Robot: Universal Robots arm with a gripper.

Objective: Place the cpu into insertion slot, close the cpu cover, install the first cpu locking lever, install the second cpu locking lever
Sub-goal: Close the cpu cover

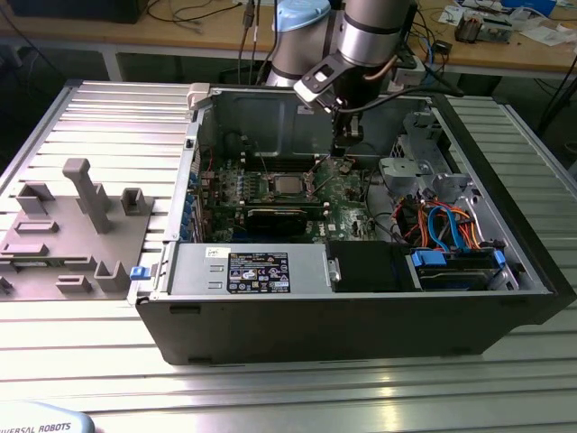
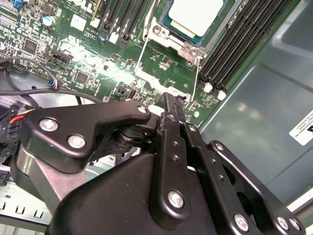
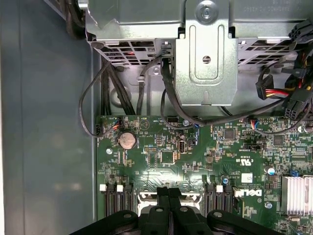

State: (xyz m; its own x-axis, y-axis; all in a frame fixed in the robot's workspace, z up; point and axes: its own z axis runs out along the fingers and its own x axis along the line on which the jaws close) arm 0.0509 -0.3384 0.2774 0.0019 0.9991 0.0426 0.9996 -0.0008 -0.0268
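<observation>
The gripper [image 1: 344, 155] hangs low inside the computer case [image 1: 270, 113], fingers pressed together with nothing seen between them. The cpu [image 1: 287, 185] lies seated on the green board [image 1: 347, 206], just to the exterior view's left of it.

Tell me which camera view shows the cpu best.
The second wrist view: the cpu sits close up, its silvery top plain in the socket. The exterior view shows the cpu as a small square on the board. In the first wrist view the tool covers the socket.
</observation>
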